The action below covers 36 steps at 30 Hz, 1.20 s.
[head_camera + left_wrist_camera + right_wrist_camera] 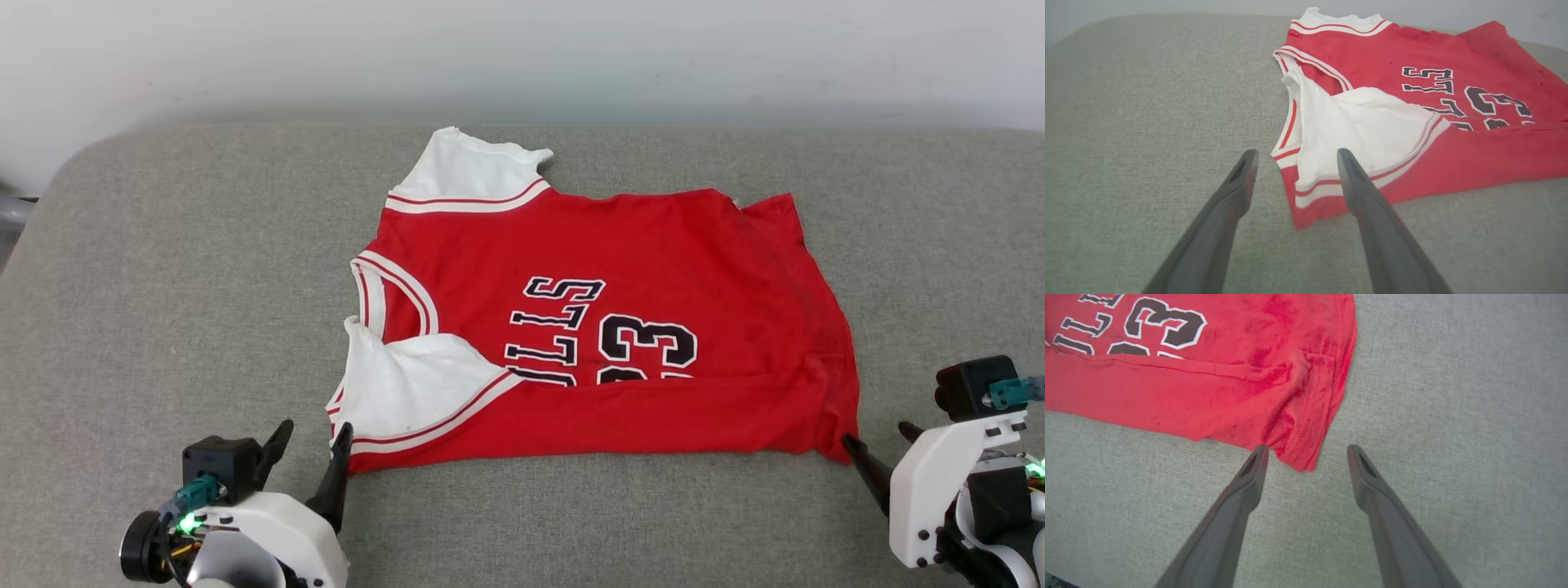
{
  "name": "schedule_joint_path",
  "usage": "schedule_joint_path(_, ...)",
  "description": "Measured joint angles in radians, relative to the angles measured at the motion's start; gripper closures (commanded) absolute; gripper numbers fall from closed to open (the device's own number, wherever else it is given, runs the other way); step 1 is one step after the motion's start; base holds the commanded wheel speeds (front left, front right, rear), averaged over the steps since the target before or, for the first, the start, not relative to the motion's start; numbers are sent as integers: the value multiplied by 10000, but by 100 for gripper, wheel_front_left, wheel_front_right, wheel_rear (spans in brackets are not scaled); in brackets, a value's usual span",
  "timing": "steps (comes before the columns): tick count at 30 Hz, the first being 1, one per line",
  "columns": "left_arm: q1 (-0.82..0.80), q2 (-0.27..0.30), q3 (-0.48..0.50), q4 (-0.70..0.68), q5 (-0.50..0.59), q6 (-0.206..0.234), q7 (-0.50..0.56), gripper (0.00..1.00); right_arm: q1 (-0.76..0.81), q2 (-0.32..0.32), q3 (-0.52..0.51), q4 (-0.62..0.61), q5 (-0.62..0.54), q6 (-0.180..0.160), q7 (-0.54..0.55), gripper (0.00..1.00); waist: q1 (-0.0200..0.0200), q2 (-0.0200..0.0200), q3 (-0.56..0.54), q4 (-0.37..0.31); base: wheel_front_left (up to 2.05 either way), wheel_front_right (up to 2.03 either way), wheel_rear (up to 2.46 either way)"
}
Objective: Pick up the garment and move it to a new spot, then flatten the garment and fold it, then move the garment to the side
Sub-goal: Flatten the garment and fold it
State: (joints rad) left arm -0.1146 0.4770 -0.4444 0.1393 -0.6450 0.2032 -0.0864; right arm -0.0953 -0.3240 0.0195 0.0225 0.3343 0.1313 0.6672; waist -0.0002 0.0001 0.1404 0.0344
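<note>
The garment is a red jersey with white sleeves and black lettering, lying sideways on the grey cushioned surface. Its near long edge is folded up over part of the lettering and number. My left gripper stands open at the near left corner, by the white sleeve; in the left wrist view one finger overlaps the sleeve's striped trim. My right gripper is open at the near right corner; in the right wrist view the hem corner lies between its fingertips, loose.
The grey surface's rounded far left corner meets a pale wall. Bare cushion lies to the left of the jersey and to its right.
</note>
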Motion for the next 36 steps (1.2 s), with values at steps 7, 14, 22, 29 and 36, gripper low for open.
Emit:
schedule_joint_path(7,193,316,-301,-656,46,267,1030,0,247,662,-447,-943,-366,-2,332,0,0,0,271,-107,0,0,0)
schedule_joint_path(14,-316,493,-541,-44,391,435,1634,0,280,857,-552,-1390,-575,0,466,0,1,0,699,-264,0,0,0)
schedule_joint_path(22,-669,403,-685,1032,399,454,1885,0,276,890,-600,-1434,-646,0,405,0,1,0,1097,-441,0,0,0)
schedule_joint_path(29,-758,230,-790,1179,-6,-15,2132,100,276,894,-635,-1331,-717,-2,364,0,1,0,1018,-374,0,0,0)
schedule_joint_path(36,-642,113,-713,869,-2,-81,1423,100,274,663,-608,-1089,-892,0,437,0,3,0,722,-133,0,0,0)
